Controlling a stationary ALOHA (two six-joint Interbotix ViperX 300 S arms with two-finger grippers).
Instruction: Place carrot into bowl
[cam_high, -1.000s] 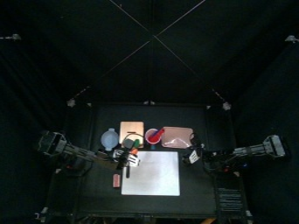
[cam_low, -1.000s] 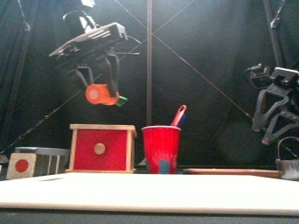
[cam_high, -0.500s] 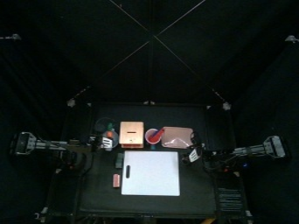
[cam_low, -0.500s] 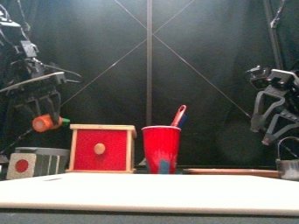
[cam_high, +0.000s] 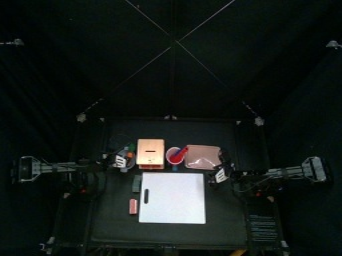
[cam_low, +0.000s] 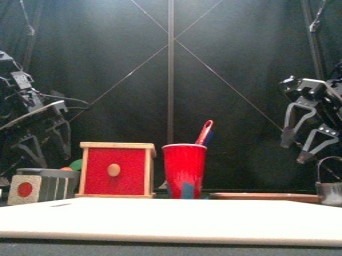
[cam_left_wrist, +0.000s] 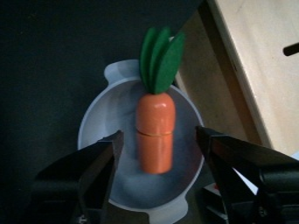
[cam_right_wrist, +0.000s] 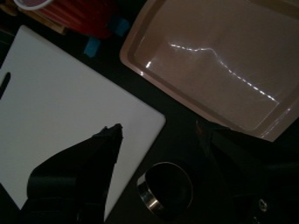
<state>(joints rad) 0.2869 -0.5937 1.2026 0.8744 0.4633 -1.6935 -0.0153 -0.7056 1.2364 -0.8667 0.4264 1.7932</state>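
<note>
From above, the left gripper (cam_high: 120, 160) sat at the table's left rear, just beside the tan box (cam_high: 150, 153), and hid whatever lay under it. The right gripper (cam_high: 222, 177) rested near the right edge of the white board (cam_high: 174, 198), well apart from the work.

From the front, the left arm hung low at the far left to the left of the red-faced box, with a fleck of green showing by it. The red cup (cam_low: 183, 170) stood in the middle, and the right arm was held up at the far right.

The left wrist view told the most. The carrot (cam_left_wrist: 156, 131) lay flat inside the bowl (cam_left_wrist: 103, 122), green top towards the rim and orange body along the pale hollow. The left jaws stood wide apart on either side of it, touching nothing and holding nothing.

The carrot looked like a moulded toy, so probably light, stiff and rather smooth, and likely to roll or skid in the curved hollow if nudged. If it had to be taken up again, the thick orange middle, pinched across its width, seemed the surest hold. The thin leaves would give little purchase and might bend. The bowl looked light enough to slide if a jaw caught its rim.

In the right wrist view, the right jaws were spread open and empty over the board's corner, with the pink container (cam_right_wrist: 211, 61) beyond
</note>
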